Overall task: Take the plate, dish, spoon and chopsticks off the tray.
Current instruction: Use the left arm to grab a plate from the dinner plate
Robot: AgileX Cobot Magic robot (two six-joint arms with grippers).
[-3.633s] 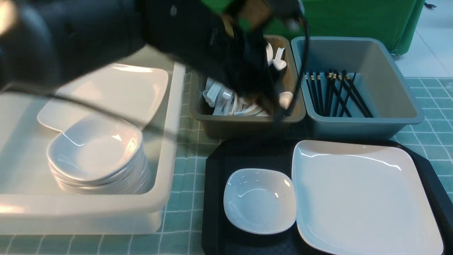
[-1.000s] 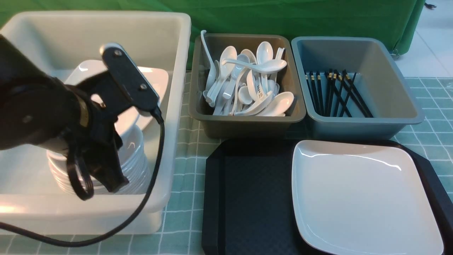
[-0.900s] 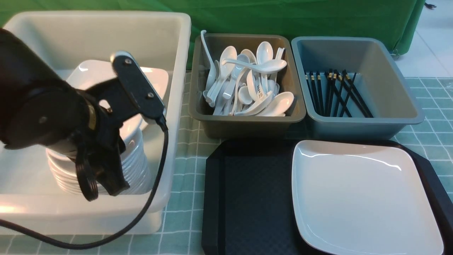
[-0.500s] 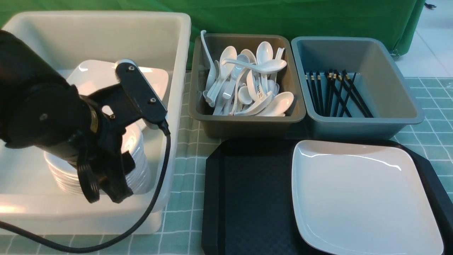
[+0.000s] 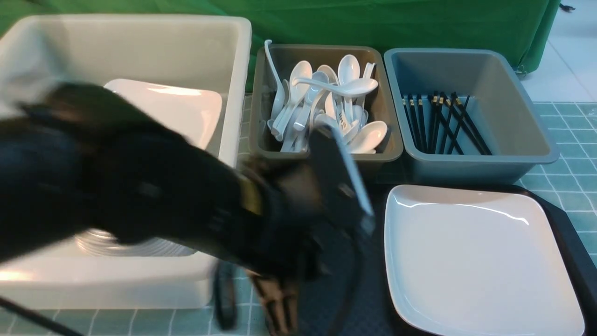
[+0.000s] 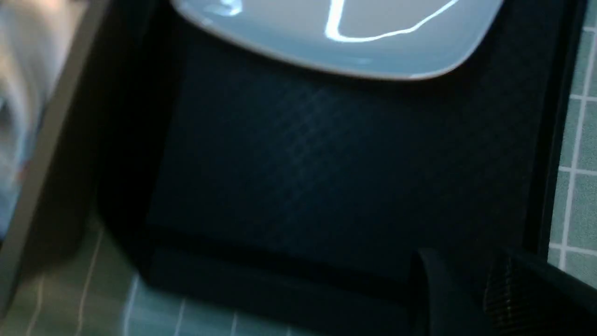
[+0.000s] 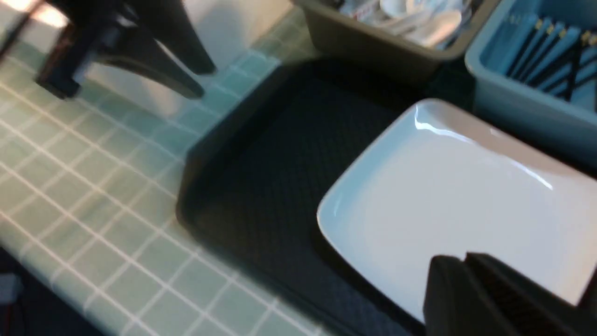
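Note:
The large white plate (image 5: 475, 261) lies on the right half of the black tray (image 5: 571, 242); the tray's left half is bare. My left arm, blurred, reaches over the tray's left front, and the left gripper (image 5: 276, 310) points down with its fingers slightly apart and empty. In the left wrist view the left gripper (image 6: 466, 284) hangs over the tray floor (image 6: 303, 163), with the plate (image 6: 336, 32) beyond. My right gripper (image 7: 464, 263) is shut and empty above the plate's (image 7: 466, 186) edge. The small dishes (image 5: 135, 245) are stacked in the white tub, mostly hidden by the arm.
The white tub (image 5: 233, 93) stands left of the tray and holds a large plate (image 5: 177, 109). A brown bin (image 5: 322, 161) of white spoons (image 5: 354, 86) and a blue-grey bin (image 5: 480, 163) of black chopsticks (image 5: 443, 123) stand behind the tray.
My left arm has swung right, out of the white tub to over the tray's left front. The dish it carried stays on the stack in the tub.

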